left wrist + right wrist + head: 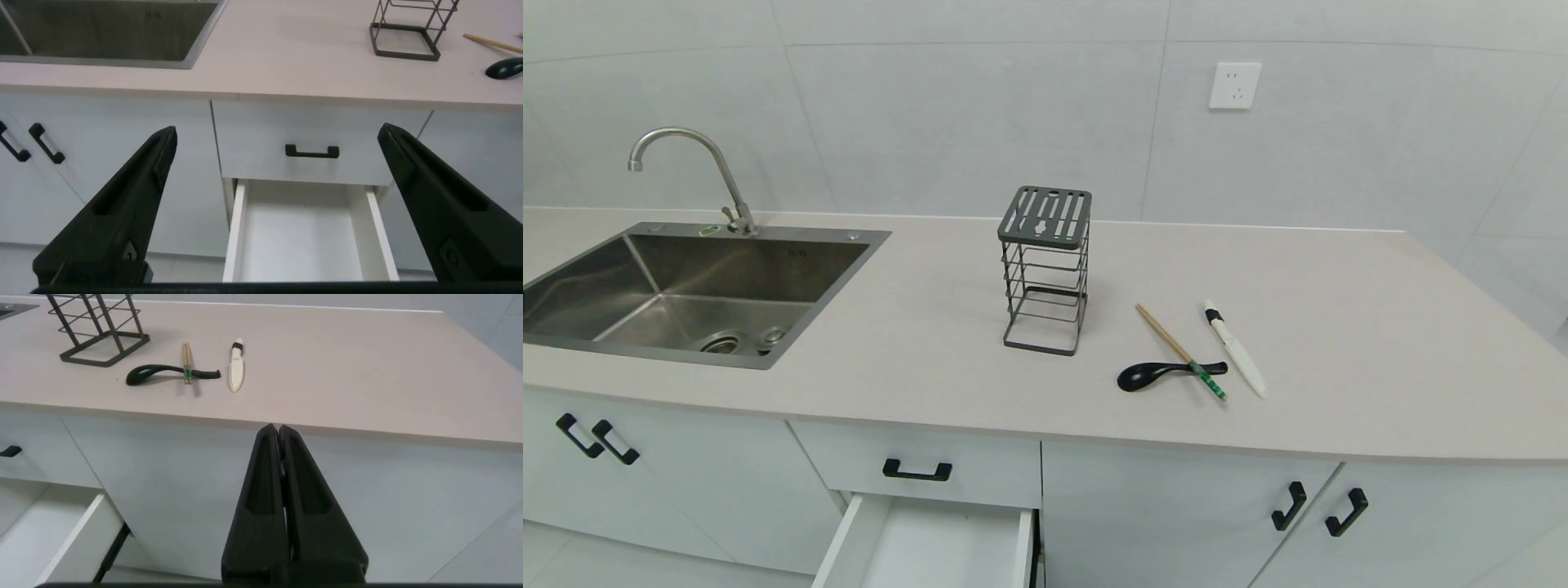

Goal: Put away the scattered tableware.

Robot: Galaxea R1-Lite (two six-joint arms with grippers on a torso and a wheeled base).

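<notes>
On the counter [1339, 327], right of the rack [1045, 269], lie a black spoon [1156, 376], chopsticks [1176, 347] crossing its handle, and a white knife [1236, 351] just right of them. The left gripper [278, 135] gapes wide and empty before the open drawer [931, 543]. The right gripper [279, 433] is pressed closed on nothing, near the counter's edge.

Pale grey tiled wall [980, 122] with thin seams, a white socket [1235, 85] set in it at the right. Along it runs a light beige worktop [1339, 269]; at its left a stainless steel sink [800, 233] is let in, with a curved tap [723, 171] behind it. Below are white cabinets [1176, 523] with black handles [917, 469], one white drawer [840, 539] pulled open, and a light floor [605, 563]
</notes>
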